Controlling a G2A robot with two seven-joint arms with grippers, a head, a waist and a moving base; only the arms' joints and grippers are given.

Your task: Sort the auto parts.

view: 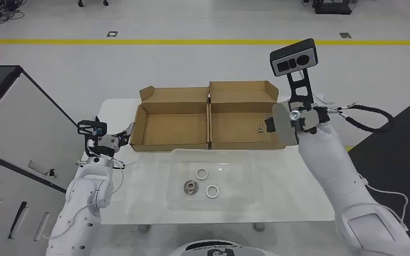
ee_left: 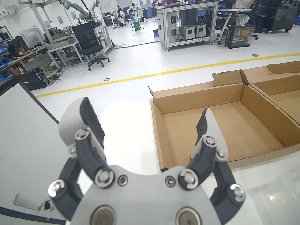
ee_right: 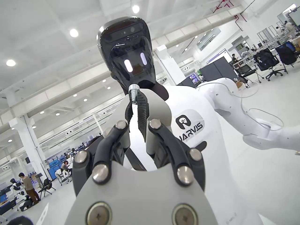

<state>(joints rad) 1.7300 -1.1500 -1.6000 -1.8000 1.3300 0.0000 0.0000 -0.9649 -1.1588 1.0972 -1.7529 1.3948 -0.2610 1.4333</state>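
**While the right hand grips 1 bolt, the left hand waits open**

Where the top view looks down on the table (view: 288, 198), 2 open cardboard boxes stand side by side along its far half, touching at their shared wall. The left box (view: 170, 128) shows a bare floor. The right box (view: 246, 125) holds 1 loose bolt (view: 261, 126) near its right wall. The right hand (view: 291, 117) is raised over the right edge of the right box. Its fingers are closed on a threaded bolt (ee_right: 134, 93), pinched at the fingertips with the head protruding past them. The left hand (ee_left: 145, 108) sits at the table's left edge, just beside the left box's outer wall, with its fingers spread wide and nothing between them. Nearer the robot lies a clear tray (view: 246, 192). It contains 2 white rings (view: 201, 173) and 1 metal flanged part (view: 189, 187), the 3 lying close together.
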